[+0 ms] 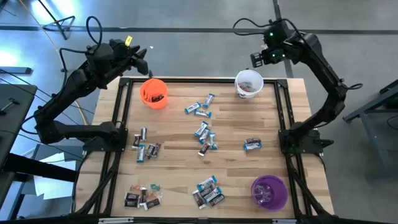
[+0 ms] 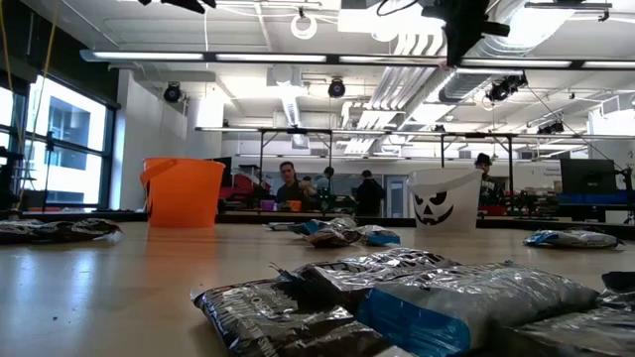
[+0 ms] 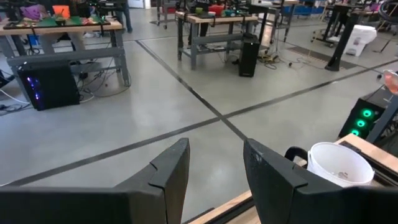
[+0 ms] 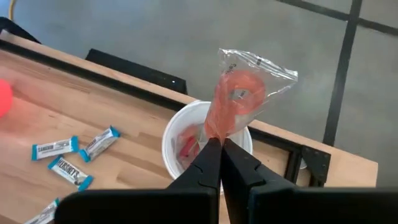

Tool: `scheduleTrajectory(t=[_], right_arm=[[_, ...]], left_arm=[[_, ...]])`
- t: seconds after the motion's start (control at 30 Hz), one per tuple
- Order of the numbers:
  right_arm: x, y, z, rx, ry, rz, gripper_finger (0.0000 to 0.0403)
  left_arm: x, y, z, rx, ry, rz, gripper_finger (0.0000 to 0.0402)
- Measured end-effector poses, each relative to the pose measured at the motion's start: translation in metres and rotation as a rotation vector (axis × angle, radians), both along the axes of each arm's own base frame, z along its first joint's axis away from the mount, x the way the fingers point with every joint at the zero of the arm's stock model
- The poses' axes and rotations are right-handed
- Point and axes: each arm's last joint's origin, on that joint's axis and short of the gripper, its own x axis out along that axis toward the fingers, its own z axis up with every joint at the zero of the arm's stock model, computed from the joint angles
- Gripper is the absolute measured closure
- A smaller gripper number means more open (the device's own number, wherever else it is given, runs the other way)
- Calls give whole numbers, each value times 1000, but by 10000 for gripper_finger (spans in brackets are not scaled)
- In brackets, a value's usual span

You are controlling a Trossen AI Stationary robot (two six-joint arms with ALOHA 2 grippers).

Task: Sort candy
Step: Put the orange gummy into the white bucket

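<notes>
- High view: candy scattered in clusters across the wooden table, centre, near-left and near-middle; orange cup at far left, white cup at far right, purple cup at near right; left gripper raised just beyond the orange cup, past the far edge; right gripper raised just beyond the white cup
- Low view: dark and blue-and-white wrapped pieces piled close in front; orange cup far left, white cup with a black face far right; people in the room behind
- Left wrist view: left fingers parted, nothing between them, above bare floor; white cup off to one side
- Right wrist view: right gripper clenched on a reddish-pink piece in clear wrap, directly over the white cup; three blue-and-white pieces on the wood beside it
</notes>
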Motion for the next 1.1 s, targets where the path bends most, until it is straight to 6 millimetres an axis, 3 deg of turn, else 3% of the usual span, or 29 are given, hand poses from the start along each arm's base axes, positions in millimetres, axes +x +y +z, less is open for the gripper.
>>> scheduleTrajectory(t=[0.5,0.93,1.1], right_arm=[[8,-13,-13,50,84,126,395],[8,-13,-14,56,82,145,297],[8,-13,-14,68,59,107,284]], left_arm=[[0,0,0,-1,1,1,261],[0,0,-1,-5,7,0,261],[0,0,-1,-6,7,0,261]])
